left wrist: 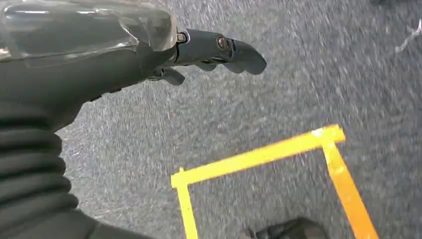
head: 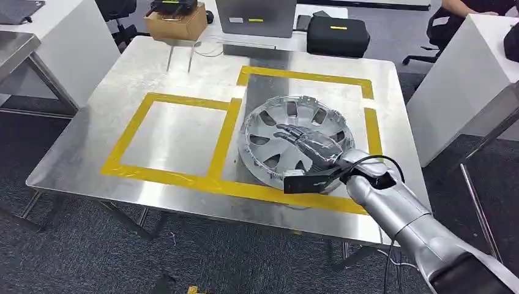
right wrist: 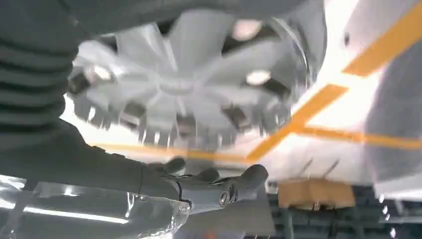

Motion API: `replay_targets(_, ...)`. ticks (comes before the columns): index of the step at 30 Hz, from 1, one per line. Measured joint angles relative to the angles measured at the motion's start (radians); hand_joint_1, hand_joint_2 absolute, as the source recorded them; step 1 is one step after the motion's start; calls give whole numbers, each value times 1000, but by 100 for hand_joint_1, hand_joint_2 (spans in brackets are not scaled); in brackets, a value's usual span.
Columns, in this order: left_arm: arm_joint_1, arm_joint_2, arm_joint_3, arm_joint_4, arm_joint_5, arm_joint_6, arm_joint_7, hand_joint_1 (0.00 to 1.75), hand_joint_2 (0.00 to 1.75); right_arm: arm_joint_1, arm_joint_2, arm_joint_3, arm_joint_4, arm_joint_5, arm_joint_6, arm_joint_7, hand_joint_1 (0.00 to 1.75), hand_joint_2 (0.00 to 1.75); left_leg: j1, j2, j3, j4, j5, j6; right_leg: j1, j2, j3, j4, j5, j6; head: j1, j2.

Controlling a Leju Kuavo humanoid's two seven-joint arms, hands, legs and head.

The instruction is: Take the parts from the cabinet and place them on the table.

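Note:
A silver wheel cover (head: 267, 124) lies on the steel table (head: 177, 67), inside the right-hand yellow tape rectangle (head: 306, 76). My right hand (head: 306, 144) is over its middle, fingers stretched out flat and apart, gripping nothing. In the right wrist view the wheel cover (right wrist: 189, 94) is blurred just beyond my right hand (right wrist: 214, 186), whose fingers reach out with nothing in them. My left hand (left wrist: 209, 52) hangs over grey carpet, fingers loosely extended and holding nothing.
A second yellow tape rectangle (head: 128, 138) marks the table's left half. At the far edge stand a cardboard box (head: 175, 21), a grey laptop (head: 256, 17) and a black case (head: 337, 35). White tables flank both sides (head: 465, 73). Yellow tape (left wrist: 259, 157) lines the carpet.

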Motion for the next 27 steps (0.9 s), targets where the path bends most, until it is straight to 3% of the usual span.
replay_targets(2, 2, 0, 0, 0, 3, 10, 0, 0, 0, -2, 1, 6, 2, 18, -46, 17, 0, 0, -2, 0, -2, 0, 2, 4, -1, 0, -71, 160, -69, -10, 1, 0)
replay_targets(3, 5, 0, 0, 0, 7, 21, -1, 0, 0, 2, 2, 11, 4, 54, -95, 38, 0, 0, -4, 0, -4, 0, 2, 4, -1, 0, -110, 244, -97, -10, 1, 0)
replay_targets(4, 9, -4, 0, 0, 13, 35, -2, 0, 0, 10, 3, 14, 4, 109, -180, 69, 0, 0, -4, -1, -5, 1, 2, 4, -1, 0, -132, 289, -107, -5, 1, 0)
replay_targets(5, 14, -6, 1, 0, 16, 50, -2, 0, 0, 21, 5, 15, 4, 167, -302, 105, 0, 0, -5, 0, -5, 2, 6, 5, -1, 0, -125, 278, -100, 2, 1, 0)
replay_targets(6, 18, -10, 0, 0, 22, 65, -2, 0, 0, 38, 11, 10, 3, 231, -476, 144, 0, 0, -4, -1, -5, 3, 6, 5, -2, -1, -90, 217, -76, 11, 1, 0)
replay_targets(7, 21, -15, 1, 0, 23, 73, -3, 0, 0, 64, 18, -5, -11, 314, -617, 178, 0, 0, -4, -3, -5, 6, 6, 4, -2, -2, -36, 117, -41, 20, 1, 0)
replay_targets(8, 24, -20, 0, 0, 23, 77, -3, 0, 0, 100, 20, -37, -41, 402, -713, 202, 0, 0, -4, -5, -5, 9, 4, 1, -2, -3, 24, 7, -7, 24, 2, 0)
replay_targets(9, 27, -23, 0, 0, 21, 79, -5, 0, 0, 124, 26, -71, -69, 457, -715, 211, 0, 0, -8, -5, -9, 13, 1, -3, 2, -3, 44, -36, -4, 14, 3, 0)
replay_targets(12, 32, -31, 0, 0, 19, 81, -5, 0, 0, 197, 43, -147, -121, 525, -715, 213, 0, 0, -11, -5, -16, 17, 6, -18, 7, -2, 41, -31, 8, -1, 3, 0)
replay_targets(13, 35, -32, -1, 0, 15, 81, -4, 0, 0, 231, 52, -188, -153, 562, -715, 187, 0, 0, -10, -6, -16, 16, 10, -25, 7, -3, 40, -34, 13, -8, 4, 0)
replay_targets(14, 36, -31, -1, 0, 11, 80, -1, 0, 0, 264, 66, -237, -180, 595, -715, 156, 0, 0, -6, -6, -21, 23, -1, -29, -9, -4, 40, -41, 20, -18, 4, 0)
replay_targets(16, 37, -31, -8, 0, 1, 71, 7, 0, 0, 337, 99, -335, -230, 613, -715, 116, 0, 0, 0, -3, -47, 105, -85, -45, -7, -5, 34, -41, 27, -28, -2, 0)
replay_targets(18, 35, -29, -19, -1, -3, 62, 14, 0, 0, 404, 119, -417, -275, 613, -715, 107, 0, 0, 5, -2, -103, 269, -180, -57, -5, -9, 21, -41, 35, -32, -1, 0)
replay_targets(19, 36, -28, -25, -2, -5, 61, 19, 0, 0, 435, 126, -448, -291, 610, -714, 104, 0, 0, 7, -2, -116, 327, -204, -61, -4, -10, 12, -41, 43, -33, -1, 0)
replay_targets(20, 36, -26, -31, -2, -7, 60, 21, 0, 0, 458, 129, -473, -304, 609, -714, 101, 0, 0, 9, -1, -104, 329, -202, -62, -4, -10, 4, -41, 49, -30, -1, 0)
replay_targets(21, 36, -24, -36, -5, -8, 60, 23, 0, 0, 482, 135, -497, -316, 609, -714, 100, 0, 0, 11, 0, -65, 280, -182, -61, -5, -9, -5, -40, 57, -27, -1, 0)
replay_targets(23, 32, -18, -48, -12, -11, 60, 26, 0, 0, 514, 149, -541, -341, 614, -714, 98, 0, 0, 13, 0, 64, 90, -120, -55, -5, -5, -19, -40, 73, -21, -1, 0)
replay_targets(24, 26, -15, -53, -16, -13, 60, 28, 0, 0, 527, 154, -559, -355, 618, -714, 97, 0, 0, 13, -3, 116, 0, -126, -49, -5, -4, -22, -40, 82, -15, -2, 0)
replay_targets(25, 24, -14, -58, -21, -16, 56, 32, 0, 0, 539, 157, -575, -365, 618, -714, 93, 0, 0, 2, -4, 101, 11, -114, -45, 2, -3, -23, -45, 89, -5, 1, 0)
replay_targets(27, 23, -12, -69, -27, -20, 53, 39, 0, 0, 558, 168, -605, -378, 617, -714, 89, 0, 0, -5, -4, 94, 15, -104, -27, -5, -3, -24, -49, 102, 8, 2, 0)
